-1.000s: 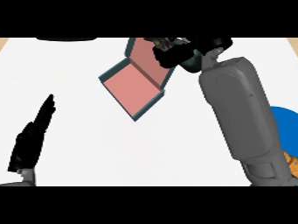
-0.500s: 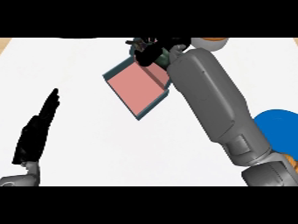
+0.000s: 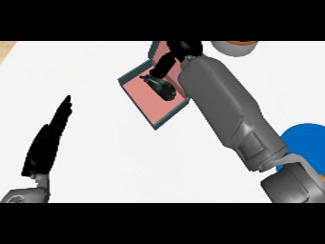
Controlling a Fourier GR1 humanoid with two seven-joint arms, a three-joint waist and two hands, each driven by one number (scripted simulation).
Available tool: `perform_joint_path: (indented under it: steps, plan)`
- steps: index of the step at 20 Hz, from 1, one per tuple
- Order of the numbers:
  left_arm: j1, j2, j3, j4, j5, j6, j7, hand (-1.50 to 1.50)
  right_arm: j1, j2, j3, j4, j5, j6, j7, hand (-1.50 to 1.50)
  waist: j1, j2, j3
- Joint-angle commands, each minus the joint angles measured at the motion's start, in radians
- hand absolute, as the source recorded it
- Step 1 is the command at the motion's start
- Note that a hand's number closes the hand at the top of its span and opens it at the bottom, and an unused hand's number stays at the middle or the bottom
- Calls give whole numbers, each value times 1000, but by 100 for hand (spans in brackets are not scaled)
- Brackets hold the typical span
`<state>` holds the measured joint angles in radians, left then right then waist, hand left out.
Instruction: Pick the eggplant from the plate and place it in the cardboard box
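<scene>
Eggplant (image 3: 160, 86) in cardboard box (image 3: 145, 97), just below right hand (image 3: 172, 56)

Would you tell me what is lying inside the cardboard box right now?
The dark eggplant lies on the pink floor of the cardboard box. The right hand and its forearm cover the box's right and far parts, so anything there is hidden.

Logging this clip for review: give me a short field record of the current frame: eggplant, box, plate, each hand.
eggplant: dark, lying inside the box on its pink floor
cardboard box: open, far centre of the white counter
blue plate: near right, partly hidden by the right forearm
right hand: over the box's far end, just above the eggplant
left hand: open, resting at lower left, fingers straight
</scene>
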<state>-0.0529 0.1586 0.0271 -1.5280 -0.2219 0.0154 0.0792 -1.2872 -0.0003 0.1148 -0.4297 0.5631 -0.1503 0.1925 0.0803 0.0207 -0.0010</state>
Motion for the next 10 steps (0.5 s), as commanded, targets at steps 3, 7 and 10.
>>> perform_joint_path:
  steps: [3,7,10]
  plan:
    - [-17,-26,-23,6,-14,10,10,0,-12,0,-40,55,-144,-128,-83,-150,20,5,1]
    - [-52,-5,-6,-11,1,-7,41,0,-5,0,-144,34,-215,-276,-154,-150,7,6,2]
    - [-2,3,12,-6,-5,9,9,0,21,0,-224,14,-294,-284,-229,-150,-21,-1,2]
